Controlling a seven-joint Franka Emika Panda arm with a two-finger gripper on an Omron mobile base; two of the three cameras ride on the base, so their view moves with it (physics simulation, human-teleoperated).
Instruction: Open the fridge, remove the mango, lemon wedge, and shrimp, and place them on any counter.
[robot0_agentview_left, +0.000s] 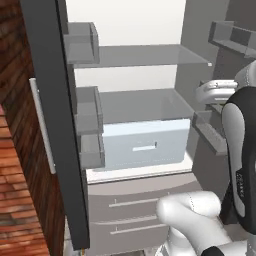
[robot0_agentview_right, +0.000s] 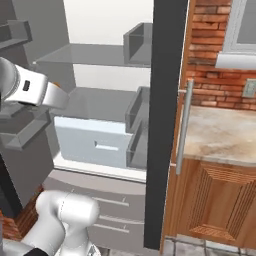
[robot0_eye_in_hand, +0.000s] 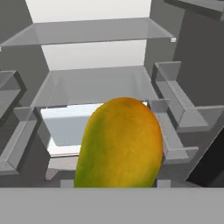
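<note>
The fridge (robot0_agentview_left: 140, 75) stands open, both doors swung wide, with white back wall and grey shelves. The mango (robot0_eye_in_hand: 120, 146), yellow-orange with a green lower left side, looms close in the hand view in front of the fridge's shelves. My fingertips show on either side of it, and my gripper (robot0_agentview_left: 205, 94) is shut on it, in front of and below the right half of the lower shelf. The counter (robot0_agentview_right: 220, 132), beige marbled stone, lies right of the open right door. The lemon wedge and the shrimp are out of view.
The left door (robot0_agentview_left: 50, 125) and right door (robot0_agentview_right: 165, 125) carry grey bins on their inner faces. A pale crisper drawer (robot0_agentview_left: 145, 142) sits under the lower shelf, two grey drawers (robot0_agentview_left: 135, 215) below. Brick wall flanks both sides; a brown cabinet (robot0_agentview_right: 215, 200) stands under the counter.
</note>
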